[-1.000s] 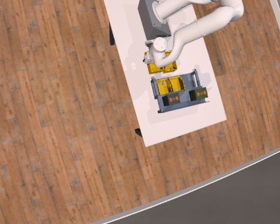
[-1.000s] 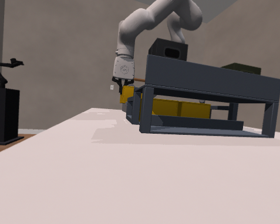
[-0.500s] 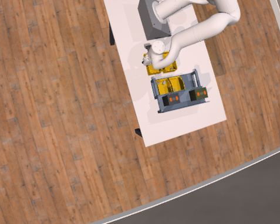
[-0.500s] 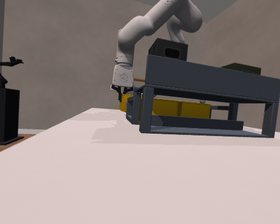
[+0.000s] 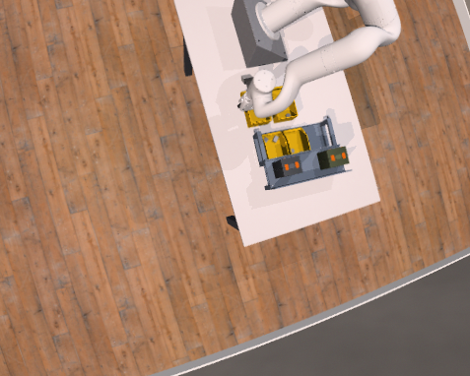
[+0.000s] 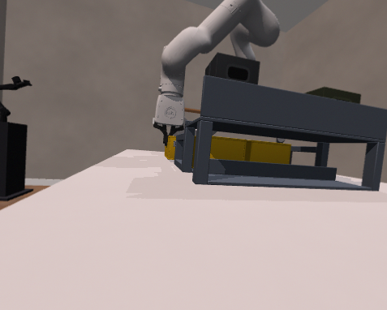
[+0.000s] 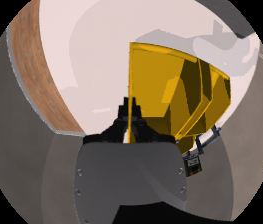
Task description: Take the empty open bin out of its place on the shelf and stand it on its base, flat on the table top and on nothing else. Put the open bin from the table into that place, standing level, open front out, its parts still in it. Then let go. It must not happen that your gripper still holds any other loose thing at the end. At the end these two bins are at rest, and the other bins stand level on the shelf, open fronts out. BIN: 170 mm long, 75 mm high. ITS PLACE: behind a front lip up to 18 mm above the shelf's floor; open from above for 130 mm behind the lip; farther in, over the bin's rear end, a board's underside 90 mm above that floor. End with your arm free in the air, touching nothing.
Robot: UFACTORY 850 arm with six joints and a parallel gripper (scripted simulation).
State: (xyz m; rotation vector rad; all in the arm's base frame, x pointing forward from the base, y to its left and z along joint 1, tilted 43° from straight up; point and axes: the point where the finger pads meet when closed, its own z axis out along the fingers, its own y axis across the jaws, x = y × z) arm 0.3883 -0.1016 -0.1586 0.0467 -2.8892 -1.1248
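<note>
Surface: long pale pink table top [image 5: 300, 217] over a brown wood-plank floor [image 5: 93, 207].
Counts: two yellow open bins on the grey shelf [image 6: 295, 106], two dark boxes on top.
Bin: yellow open bin [image 7: 175, 92] by the shelf.
Fingers: black gripper [image 7: 127, 123] pinched nearly closed on that bin's thin wall.

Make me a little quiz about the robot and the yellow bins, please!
1. True or false: the gripper is shut on the wall of a yellow bin.
2. In the top view, how many yellow shelf bins sit inside the shelf? A) none B) two C) five
3. Fill in: the black box and the green box stand on the shelf's ____ board.

Key: 1 true; 2 B; 3 top.
</note>
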